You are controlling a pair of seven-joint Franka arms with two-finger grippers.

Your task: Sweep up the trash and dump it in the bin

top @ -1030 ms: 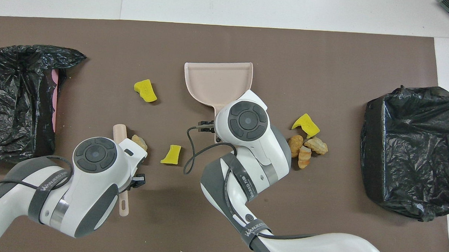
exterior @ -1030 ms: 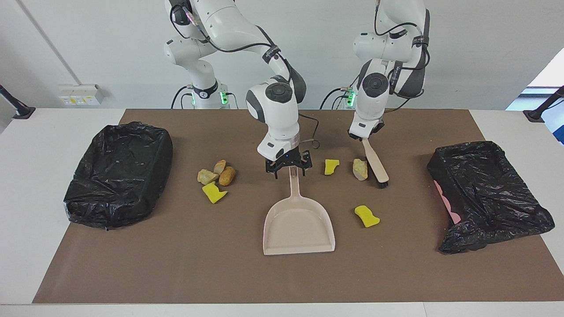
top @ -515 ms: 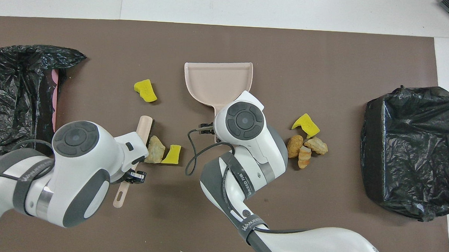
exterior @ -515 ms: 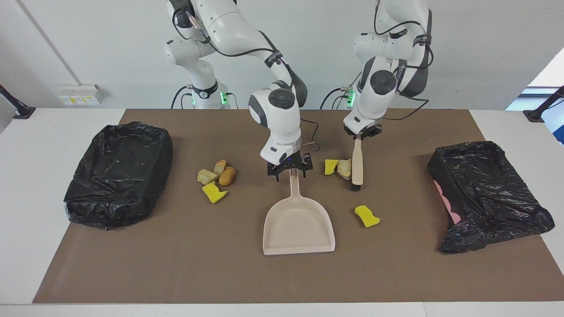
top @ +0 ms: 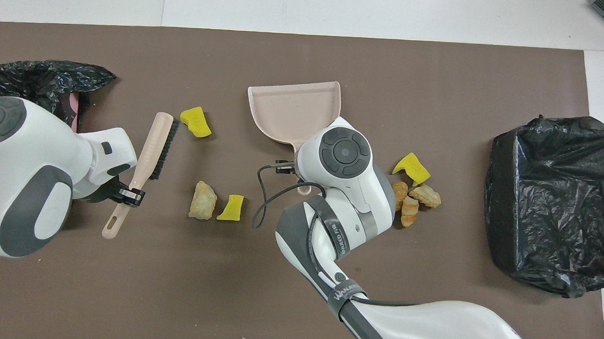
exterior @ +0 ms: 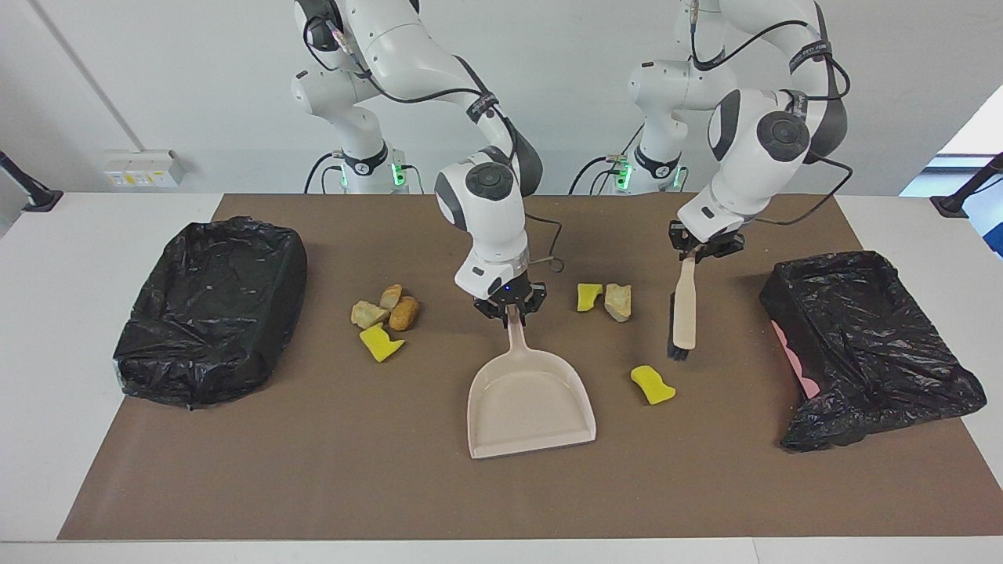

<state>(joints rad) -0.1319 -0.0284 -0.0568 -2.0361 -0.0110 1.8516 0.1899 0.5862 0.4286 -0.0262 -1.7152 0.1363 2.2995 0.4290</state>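
Observation:
My right gripper (exterior: 511, 308) is shut on the handle of the beige dustpan (exterior: 531, 399), which lies flat mid-mat with its mouth away from the robots. My left gripper (exterior: 700, 251) is shut on the handle of the beige hand brush (exterior: 684, 313), held high beside a yellow sponge piece (exterior: 652, 385). A tan lump (exterior: 618, 301) and a yellow scrap (exterior: 588, 296) lie together next to the dustpan handle. A cluster of brown lumps (exterior: 388, 305) with a yellow sponge (exterior: 380, 342) lies toward the right arm's end. The overhead view shows the brush (top: 153, 142) bristles facing a sponge piece (top: 195, 121).
A bin lined with a black bag (exterior: 211, 309) stands at the right arm's end of the brown mat. Another black-bagged bin (exterior: 862, 345), tipped with pink showing at its side, sits at the left arm's end, close to the brush.
The left gripper pushed the tan lump against the yellow scrap, then swung the brush away toward the left arm's end. The right gripper closed on the dustpan handle.

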